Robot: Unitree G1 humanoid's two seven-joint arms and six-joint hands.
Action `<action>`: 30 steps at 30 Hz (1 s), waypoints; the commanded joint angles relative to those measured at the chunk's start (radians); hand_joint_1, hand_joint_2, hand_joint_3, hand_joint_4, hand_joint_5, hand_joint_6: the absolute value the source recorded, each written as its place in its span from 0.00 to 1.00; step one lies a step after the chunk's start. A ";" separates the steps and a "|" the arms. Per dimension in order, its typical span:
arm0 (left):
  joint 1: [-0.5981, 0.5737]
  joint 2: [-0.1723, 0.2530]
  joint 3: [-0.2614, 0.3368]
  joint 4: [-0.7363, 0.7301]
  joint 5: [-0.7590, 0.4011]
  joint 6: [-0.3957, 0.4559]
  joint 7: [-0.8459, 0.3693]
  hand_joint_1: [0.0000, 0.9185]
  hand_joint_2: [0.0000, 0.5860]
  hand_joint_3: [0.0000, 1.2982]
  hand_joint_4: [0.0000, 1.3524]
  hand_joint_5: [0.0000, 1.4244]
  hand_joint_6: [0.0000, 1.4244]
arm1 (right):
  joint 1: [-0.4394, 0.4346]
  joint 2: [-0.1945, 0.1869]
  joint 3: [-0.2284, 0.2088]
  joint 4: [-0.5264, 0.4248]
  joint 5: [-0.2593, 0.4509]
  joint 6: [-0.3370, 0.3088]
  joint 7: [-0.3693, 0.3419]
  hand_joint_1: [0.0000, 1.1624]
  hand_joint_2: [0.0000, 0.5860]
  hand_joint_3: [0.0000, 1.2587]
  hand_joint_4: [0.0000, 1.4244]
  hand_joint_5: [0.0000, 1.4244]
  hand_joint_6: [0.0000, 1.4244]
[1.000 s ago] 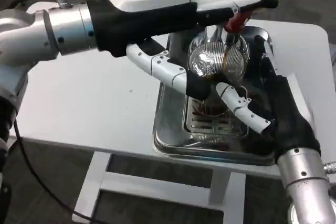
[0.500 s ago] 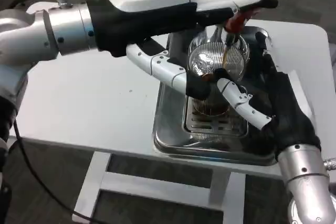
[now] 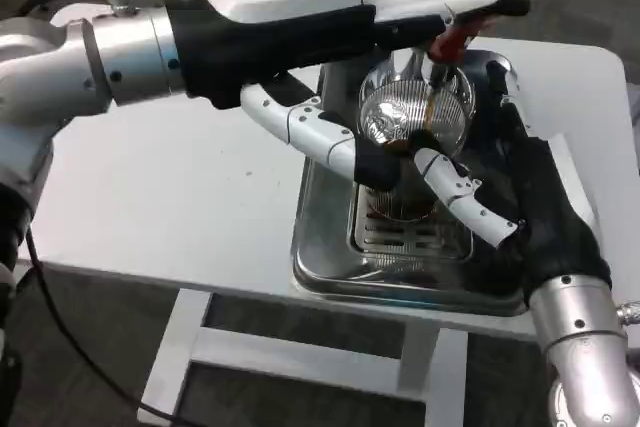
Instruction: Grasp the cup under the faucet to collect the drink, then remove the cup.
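Right hand point(image 3: 500, 197) open beside cup point(image 3: 400, 197) under faucet point(image 3: 440, 67); left hand point(image 3: 400, 7) pressing red lever point(image 3: 447, 39), fingers extended

A lab-like test room (white table point(image 3: 180, 197), grey carpet point(image 3: 90, 367), loose cable point(image 3: 60, 332))

No legible text anywhere

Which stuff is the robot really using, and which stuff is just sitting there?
Using:
cup
faucet
left hand
right hand
drip tray

Just there:
white table
black cable
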 commanded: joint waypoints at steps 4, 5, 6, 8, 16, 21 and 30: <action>0.082 0.023 -0.068 0.011 0.103 0.036 -0.099 0.00 0.05 0.05 0.00 0.00 0.19 | 0.019 0.005 0.004 -0.017 0.007 -0.013 -0.009 0.44 0.54 0.00 0.00 0.00 0.00; 0.083 0.023 -0.067 0.009 0.101 0.037 -0.100 0.00 0.05 0.05 0.00 0.00 0.19 | 0.020 0.005 0.004 -0.019 0.007 -0.013 -0.008 0.44 0.54 0.00 0.00 0.00 0.00; 0.084 0.024 -0.066 0.006 0.100 0.038 -0.100 0.00 0.05 0.05 0.00 0.00 0.19 | 0.021 0.005 0.004 -0.020 0.008 -0.013 -0.008 0.44 0.54 0.00 0.00 0.00 0.00; 0.085 0.025 -0.064 0.002 0.094 0.044 -0.102 0.00 0.05 0.05 0.00 0.00 0.19 | 0.023 0.006 0.004 -0.024 0.008 -0.013 -0.008 0.44 0.54 0.00 0.00 0.00 0.00; 0.083 0.028 -0.053 -0.013 0.074 0.066 -0.102 0.00 0.05 0.05 0.00 0.00 0.19 | 0.035 0.008 0.007 -0.044 0.006 -0.008 -0.006 0.44 0.54 0.00 0.00 0.00 0.00; 0.078 0.026 -0.028 -0.021 0.032 0.087 -0.105 0.00 0.05 0.05 0.00 0.00 0.19 | 0.044 0.008 0.007 -0.058 0.006 -0.005 -0.004 0.44 0.54 0.00 0.00 0.00 0.00; 0.078 0.012 0.028 -0.032 -0.058 0.143 -0.153 0.00 0.06 0.04 0.00 0.00 0.19 | 0.047 0.009 0.009 -0.067 0.003 0.000 -0.004 0.44 0.54 0.00 0.00 0.00 0.00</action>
